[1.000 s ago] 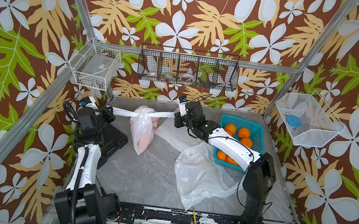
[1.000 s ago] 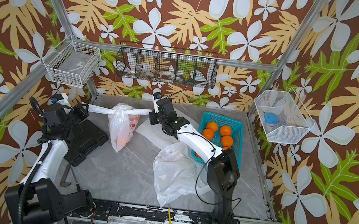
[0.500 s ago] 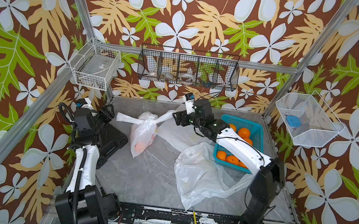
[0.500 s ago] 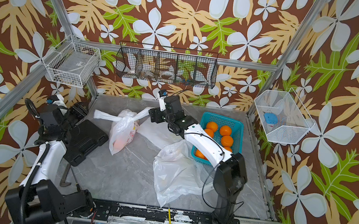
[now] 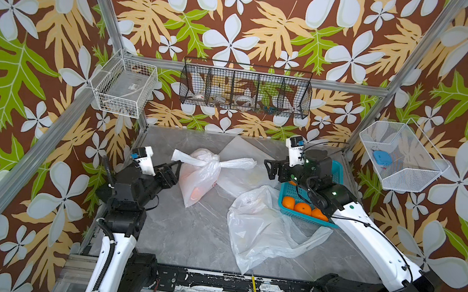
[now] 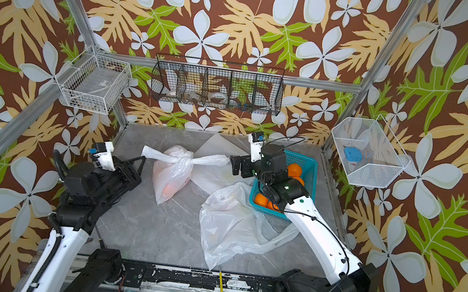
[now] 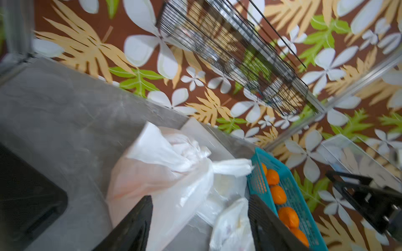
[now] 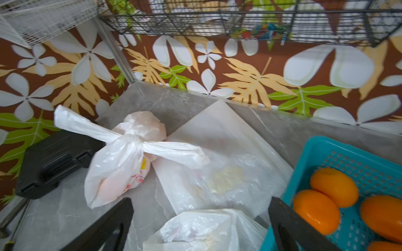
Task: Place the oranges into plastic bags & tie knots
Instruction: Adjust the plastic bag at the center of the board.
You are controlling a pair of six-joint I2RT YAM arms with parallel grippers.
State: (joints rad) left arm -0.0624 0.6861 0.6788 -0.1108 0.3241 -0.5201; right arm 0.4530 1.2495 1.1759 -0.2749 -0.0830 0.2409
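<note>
**Tied and let go:** A knotted bag [image 5: 198, 178] of translucent white plastic stands on the grey desk [image 5: 185, 237] between the robot's two hands, both of them empty. The knot [image 5: 214, 164] sits at the bag's top, with its two flat strip ends sticking out sideways, one toward each arm. An orange [image 5: 198, 192] glows through the film low in the bag.

The left hand [image 5: 175, 173] hangs just beside the bag on the robot's left, level with its upper half, parted and gripping nothing. In the left wrist view its dark fingers [image 7: 132, 223] frame the bag without closing on it. Whether a fingertip brushes the plastic cannot be told.

The right hand [image 5: 268, 169] is stretched wide near the tip of the other strip end but apart from it. It hovers by the far corner of a teal basket [image 5: 302, 219] where more oranges [image 5: 302, 208] lie. In the right wrist view its fingers [image 8: 108, 223] stand far apart, with the knotted bag beyond them and a black case [image 8: 54, 158] past that.

A flat bag [image 8: 217, 152] lies on the desk toward the back wall, partly under the strip end. An open bag [image 5: 259, 225] sprawls crumpled toward the front, touching the basket.
</note>
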